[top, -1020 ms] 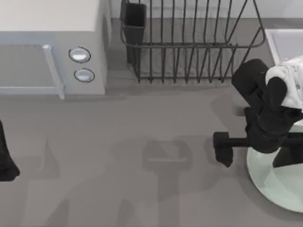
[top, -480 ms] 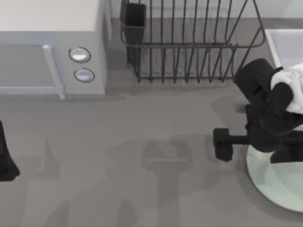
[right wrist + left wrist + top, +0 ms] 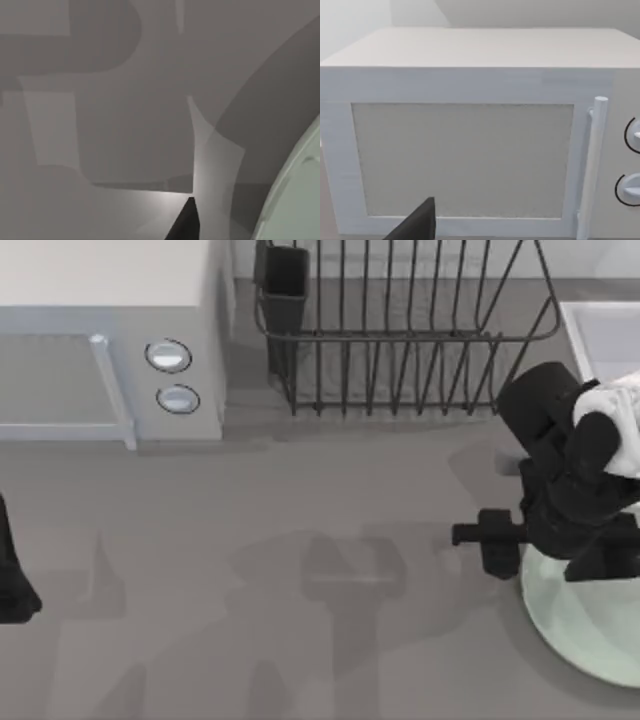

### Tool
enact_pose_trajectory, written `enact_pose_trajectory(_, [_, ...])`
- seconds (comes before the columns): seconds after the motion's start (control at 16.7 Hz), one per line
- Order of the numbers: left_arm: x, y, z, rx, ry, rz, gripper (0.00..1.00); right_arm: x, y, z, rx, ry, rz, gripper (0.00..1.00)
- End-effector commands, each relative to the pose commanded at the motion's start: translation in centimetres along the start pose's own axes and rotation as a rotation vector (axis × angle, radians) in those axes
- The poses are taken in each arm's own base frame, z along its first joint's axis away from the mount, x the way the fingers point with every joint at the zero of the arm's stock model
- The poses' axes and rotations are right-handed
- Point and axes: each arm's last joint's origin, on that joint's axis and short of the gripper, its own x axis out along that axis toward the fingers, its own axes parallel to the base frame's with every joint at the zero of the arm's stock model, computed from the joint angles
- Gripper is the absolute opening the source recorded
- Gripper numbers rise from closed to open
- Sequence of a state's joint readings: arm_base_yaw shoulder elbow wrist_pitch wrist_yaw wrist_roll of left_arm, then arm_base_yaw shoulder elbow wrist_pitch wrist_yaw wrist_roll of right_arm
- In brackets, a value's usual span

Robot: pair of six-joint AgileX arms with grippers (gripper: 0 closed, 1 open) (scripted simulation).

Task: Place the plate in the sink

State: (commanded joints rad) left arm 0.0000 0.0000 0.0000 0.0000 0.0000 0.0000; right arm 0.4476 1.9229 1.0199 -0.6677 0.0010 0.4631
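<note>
Top view is showing the right hand (image 3: pixel 497 543) hovering at about four o'clock on the grey surface (image 3: pixel 300 640), right at the left edge of the pale mint-green plate (image 3: pixel 580 625). Whether it is clenched or released I cannot tell, since the dark wrist and arm are covering most of it. The plate is lying flat on the surface near the right edge, at roughly four to five o'clock, partly cut off by the frame and partly shadowed by the arm. The sink (image 3: pixel 590 325) is sitting at about two o'clock, just beyond the dark wire dish rack (image 3: pixel 400 330), which is standing at twelve o'clock. A white microwave (image 3: pixel 100 340) is occupying ten o'clock.

The left arm is resting parked at nine o'clock at the left edge, and its wrist view is facing the microwave door. The right wrist view is looking down on the surface, with the plate's rim (image 3: pixel 295 195) curving nearby and a dark fingertip (image 3: pixel 186 222) poking in.
</note>
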Motion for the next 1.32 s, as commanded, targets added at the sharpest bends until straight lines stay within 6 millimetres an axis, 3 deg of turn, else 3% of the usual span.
enact_pose_trajectory(0.24, [0.0,0.0,0.0,0.000,0.000,0.000,1.00,0.0,0.0,0.0,0.000,0.000,0.000,0.02])
enact_pose_trajectory(0.72, [0.0,0.0,0.0,0.000,0.000,0.000,1.00,0.0,0.0,0.0,0.000,0.000,0.000,0.00])
enact_pose_trajectory(0.78, [0.0,0.0,0.0,0.000,0.000,0.000,1.00,-2.8,-0.1,0.8,0.011,-0.100,0.040,0.00])
enact_pose_trajectory(0.96, [0.0,0.0,0.0,0.000,0.000,0.000,1.00,-3.5,0.1,1.2,0.011,-0.096,0.038,0.00])
enact_pose_trajectory(1.08, [0.0,0.0,0.0,0.000,0.000,0.000,1.00,-5.0,0.6,2.0,0.011,-0.091,0.036,0.00])
enact_pose_trajectory(1.32, [0.0,0.0,0.0,0.000,0.000,0.000,1.00,-11.3,1.6,3.8,0.011,-0.081,0.031,0.00])
